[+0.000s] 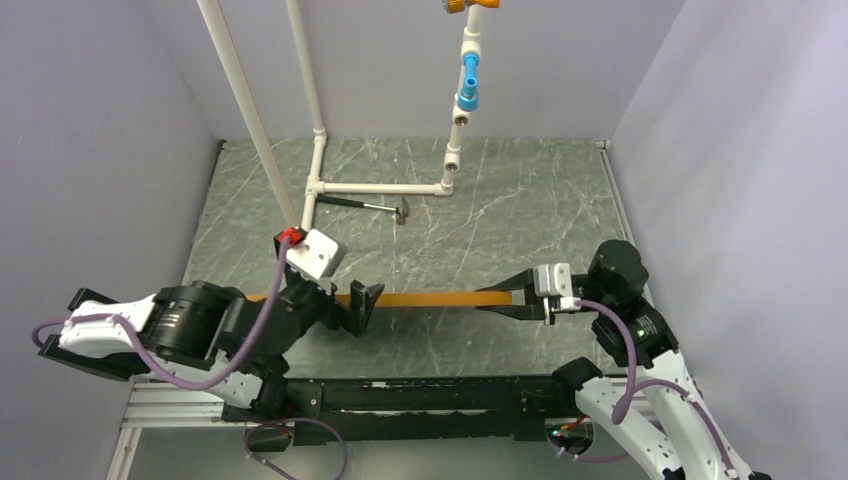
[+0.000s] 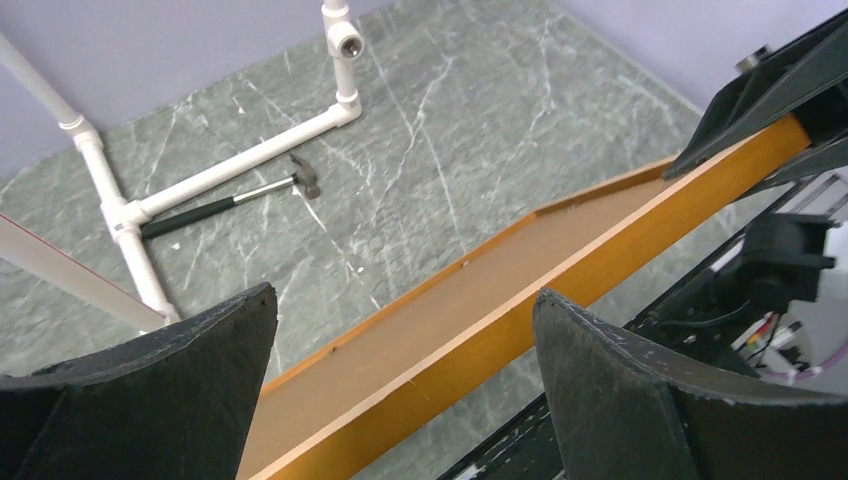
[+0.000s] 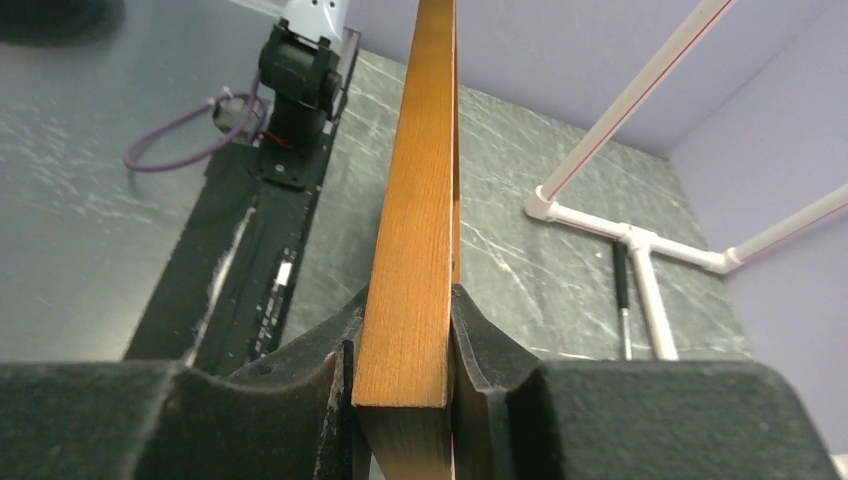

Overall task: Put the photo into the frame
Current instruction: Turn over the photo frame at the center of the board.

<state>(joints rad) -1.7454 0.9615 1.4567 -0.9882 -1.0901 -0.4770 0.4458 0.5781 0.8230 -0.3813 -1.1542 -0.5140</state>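
The frame [image 1: 430, 298] of orange-brown wood hangs edge-on above the table, a thin line in the top view. My right gripper [image 1: 500, 298] is shut on its right end; in the right wrist view the pads squeeze the frame's rail [image 3: 415, 230] from both sides at the gripper [image 3: 408, 300]. My left gripper [image 1: 355, 305] is open around the frame near its middle. Its fingers stand wide apart in the left wrist view, at the gripper [image 2: 403, 295], clear of the rail [image 2: 560, 290]. A brown backing board [image 2: 420, 310] fills the frame. The photo is hidden from view.
A hammer [image 1: 375, 208] lies on the grey marbled table by a white pipe stand [image 1: 380, 187] at the back. A blue and orange fitting [image 1: 467, 85] hangs from above. Lilac walls close in left, right and back. The black base rail [image 1: 400, 395] runs along the near edge.
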